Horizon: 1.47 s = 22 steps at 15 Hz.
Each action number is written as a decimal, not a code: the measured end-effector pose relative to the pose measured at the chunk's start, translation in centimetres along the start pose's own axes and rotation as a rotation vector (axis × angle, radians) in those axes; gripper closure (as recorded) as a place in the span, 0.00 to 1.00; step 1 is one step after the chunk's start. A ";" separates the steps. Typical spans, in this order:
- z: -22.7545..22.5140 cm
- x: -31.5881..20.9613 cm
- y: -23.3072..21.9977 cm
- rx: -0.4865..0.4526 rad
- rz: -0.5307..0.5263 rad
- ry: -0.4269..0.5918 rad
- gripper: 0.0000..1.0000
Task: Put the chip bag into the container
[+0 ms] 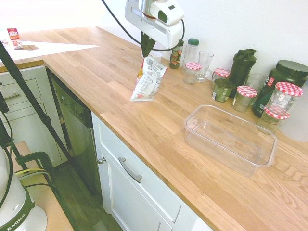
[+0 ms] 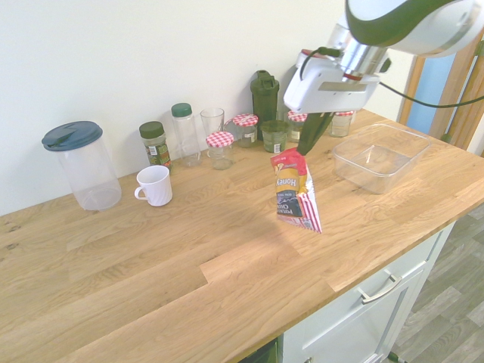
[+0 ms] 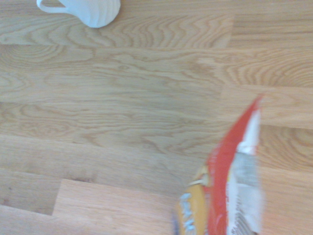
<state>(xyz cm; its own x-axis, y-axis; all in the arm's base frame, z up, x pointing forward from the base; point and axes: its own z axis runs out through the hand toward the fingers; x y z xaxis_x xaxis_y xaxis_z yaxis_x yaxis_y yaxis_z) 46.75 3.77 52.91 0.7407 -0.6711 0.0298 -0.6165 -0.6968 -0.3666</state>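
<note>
The gripper (image 2: pixel 308 145) pinches the crinkly chip bag (image 2: pixel 295 190), dangling above the wooden counter (image 2: pixel 151 257).

Surface: a wooden countertop (image 3: pixel 122 112) of long planks with wavy grain filled the wrist view.
Mug: a white ribbed mug (image 3: pixel 93 9) stood at one edge, cut off by the frame, its handle showing.
Bag: the chip bag (image 3: pixel 227 191) rose from the opposite edge, blurred, showing red, yellow and white, well apart from the mug.

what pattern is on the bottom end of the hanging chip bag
Red-and-white stripes on the crinkly yellow-and-red chip bag, clearest in the second exterior view.
</note>
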 end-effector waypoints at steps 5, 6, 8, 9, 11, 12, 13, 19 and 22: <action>-8.2 1.2 8.5 0.077 0.092 0.084 1.00; -9.7 1.8 10.6 0.095 0.103 0.093 1.00; -12.2 3.3 14.7 0.133 0.129 0.108 1.00; -13.0 4.1 16.7 0.145 0.145 0.119 1.00; -13.6 5.4 18.9 0.156 0.153 0.129 1.00; -13.6 6.0 19.0 0.153 0.155 0.130 1.00; -13.5 6.8 18.8 0.145 0.159 0.130 1.00; -9.9 14.1 18.4 0.078 0.173 0.092 1.00; -8.6 17.1 17.8 0.055 0.168 0.081 1.00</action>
<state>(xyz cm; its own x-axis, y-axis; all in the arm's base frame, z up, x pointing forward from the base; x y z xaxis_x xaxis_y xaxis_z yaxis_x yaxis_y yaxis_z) 46.19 -22.29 54.91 0.6034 -0.7965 0.0382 -0.7126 -0.5601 -0.4225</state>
